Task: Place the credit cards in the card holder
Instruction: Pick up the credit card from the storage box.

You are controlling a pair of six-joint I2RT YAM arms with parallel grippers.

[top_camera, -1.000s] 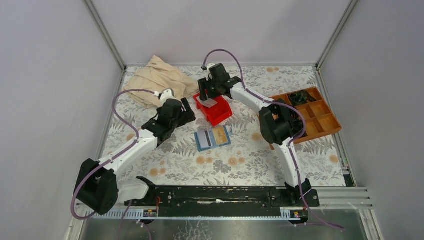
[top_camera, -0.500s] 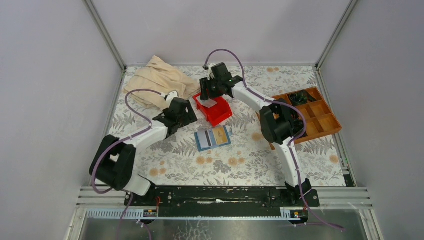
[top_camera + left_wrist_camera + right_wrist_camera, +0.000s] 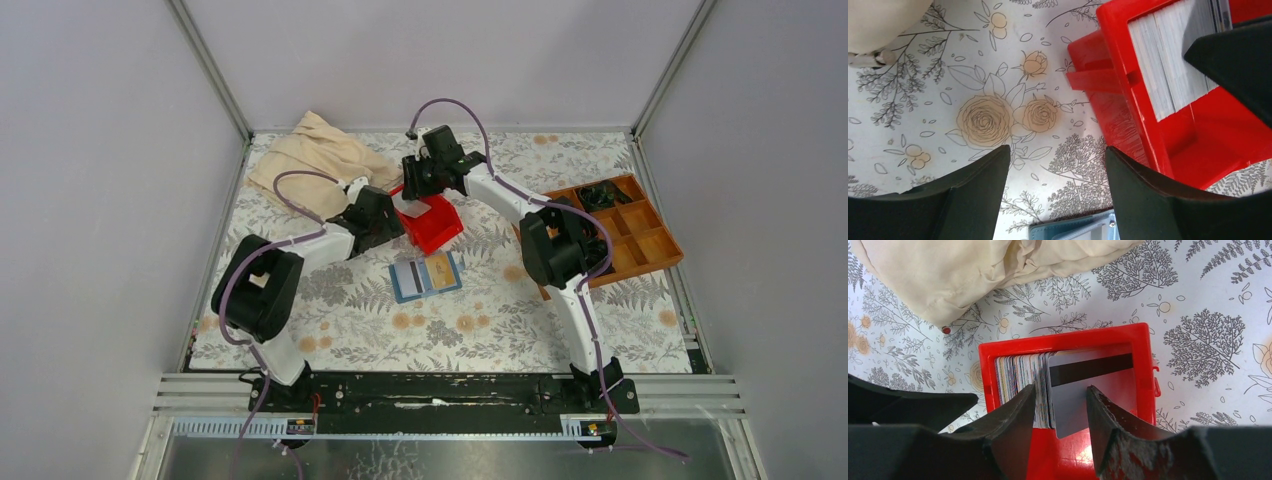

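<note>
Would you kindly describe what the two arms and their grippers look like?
Both arms have white links with bulky black joint housings: left arm, right arm. A thin purple cable loops along each. The fingers are broad, matte black wedges.

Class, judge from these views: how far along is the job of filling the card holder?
Done: the open holder seems to hold two cards already. In hand: the right gripper hovers open over the red bin, one card tilted out of the stack. Remaining: that stack; the left gripper is open, empty.
</note>
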